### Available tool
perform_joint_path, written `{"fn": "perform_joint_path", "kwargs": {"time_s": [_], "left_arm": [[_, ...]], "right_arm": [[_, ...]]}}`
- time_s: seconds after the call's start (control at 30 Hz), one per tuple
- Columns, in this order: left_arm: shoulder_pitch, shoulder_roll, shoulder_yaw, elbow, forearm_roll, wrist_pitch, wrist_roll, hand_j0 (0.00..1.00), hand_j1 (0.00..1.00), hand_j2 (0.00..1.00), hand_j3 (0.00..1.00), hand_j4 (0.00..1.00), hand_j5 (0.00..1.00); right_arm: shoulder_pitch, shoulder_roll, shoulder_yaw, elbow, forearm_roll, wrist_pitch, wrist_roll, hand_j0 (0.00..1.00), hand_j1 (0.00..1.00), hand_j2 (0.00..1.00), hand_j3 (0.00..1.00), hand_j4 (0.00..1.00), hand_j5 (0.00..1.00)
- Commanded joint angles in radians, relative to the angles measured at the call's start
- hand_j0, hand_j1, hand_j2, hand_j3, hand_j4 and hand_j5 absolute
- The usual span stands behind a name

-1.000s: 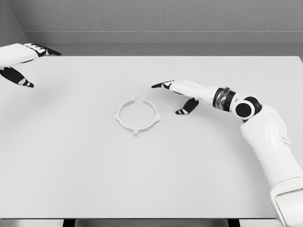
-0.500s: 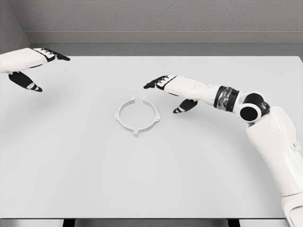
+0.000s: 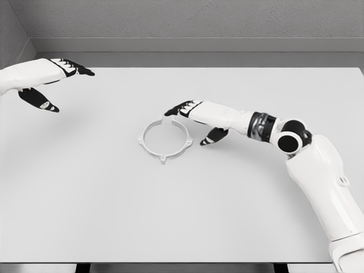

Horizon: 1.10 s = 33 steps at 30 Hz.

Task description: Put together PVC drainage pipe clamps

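White clamp ring (image 3: 164, 139) lies just left of right hand (image 3: 196, 116).

Clamp ring (image 3: 164, 140) mid-table (image 3: 170, 216) — right hand (image 3: 196, 116) beside.

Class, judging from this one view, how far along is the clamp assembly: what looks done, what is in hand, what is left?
Done: nothing visibly assembled; the clamp ring lies alone, flat on the table, its gap facing away. In hand: nothing; the right hand hovers open at the ring's far right edge, while the left hand is open at the far left. Left: grasping the ring and all assembly.
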Motion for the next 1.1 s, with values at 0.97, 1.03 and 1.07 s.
{"fn": "perform_joint_path", "kwargs": {"time_s": [0.97, 1.03, 1.07], "left_arm": [[0.017, -0.008, -0.001, -0.002, 0.003, 0.002, -0.003, 1.00, 1.00, 1.00, 1.00, 1.00, 1.00], [0.017, -0.008, -0.001, -0.002, 0.005, 0.002, -0.003, 1.00, 1.00, 1.00, 1.00, 1.00, 1.00], [0.017, -0.008, -0.001, -0.002, 0.005, 0.002, -0.004, 1.00, 1.00, 1.00, 1.00, 1.00, 1.00]], "right_arm": [[-0.005, 0.069, -0.005, 0.059, 0.050, 0.003, 0.000, 1.00, 1.00, 1.00, 1.00, 1.00, 1.00], [-0.006, 0.067, -0.005, 0.058, 0.050, 0.003, 0.000, 1.00, 1.00, 1.00, 1.00, 1.00, 1.00], [-0.006, 0.067, -0.005, 0.058, 0.050, 0.003, 0.000, 1.00, 1.00, 1.00, 1.00, 1.00, 1.00]]}}
